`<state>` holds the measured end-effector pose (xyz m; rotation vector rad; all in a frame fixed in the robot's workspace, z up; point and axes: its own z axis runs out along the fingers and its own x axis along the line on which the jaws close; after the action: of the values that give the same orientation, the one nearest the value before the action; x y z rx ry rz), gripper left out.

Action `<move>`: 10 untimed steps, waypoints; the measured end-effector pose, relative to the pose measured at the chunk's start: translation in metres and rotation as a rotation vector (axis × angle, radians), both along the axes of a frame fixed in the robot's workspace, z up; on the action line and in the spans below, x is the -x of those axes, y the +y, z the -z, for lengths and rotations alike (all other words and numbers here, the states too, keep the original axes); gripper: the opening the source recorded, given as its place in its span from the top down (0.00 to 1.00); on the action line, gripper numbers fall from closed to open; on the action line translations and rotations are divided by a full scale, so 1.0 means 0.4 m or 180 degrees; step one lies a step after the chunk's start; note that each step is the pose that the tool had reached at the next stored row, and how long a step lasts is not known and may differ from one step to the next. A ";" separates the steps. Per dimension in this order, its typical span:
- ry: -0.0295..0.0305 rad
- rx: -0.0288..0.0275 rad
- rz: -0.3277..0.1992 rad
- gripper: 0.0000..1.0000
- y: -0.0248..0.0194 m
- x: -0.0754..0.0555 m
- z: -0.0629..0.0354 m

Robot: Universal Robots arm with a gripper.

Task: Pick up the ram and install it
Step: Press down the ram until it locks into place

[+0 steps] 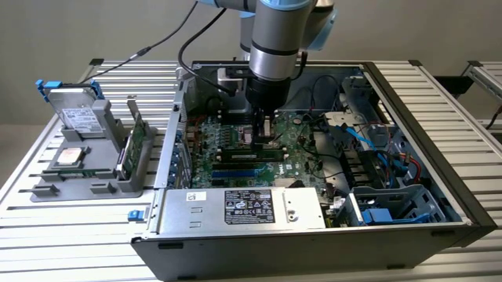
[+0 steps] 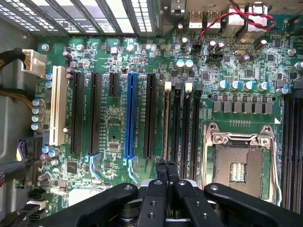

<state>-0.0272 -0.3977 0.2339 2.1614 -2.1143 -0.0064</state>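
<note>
One camera stands off my arm, high and in front of the open computer case [image 1: 314, 176], looking down at a slant over its power supply [image 1: 243, 208] toward the motherboard [image 1: 259, 150]; it sits far enough back to take in the grey parts tray [image 1: 86, 170] beside the case. The camera on my wrist looks straight down, close above that motherboard [image 2: 142, 94], with the empty processor socket [image 2: 239, 163] below. Both views share the motherboard.
</note>
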 end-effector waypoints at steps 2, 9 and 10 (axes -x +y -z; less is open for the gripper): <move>0.0000 0.0004 0.0012 0.90 0.000 0.000 0.004; 0.0000 0.0030 0.0051 0.90 0.000 0.000 0.010; 0.0000 0.0035 0.0056 0.90 0.000 0.000 0.011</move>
<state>-0.0272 -0.3977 0.2297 2.1367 -2.1282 0.0035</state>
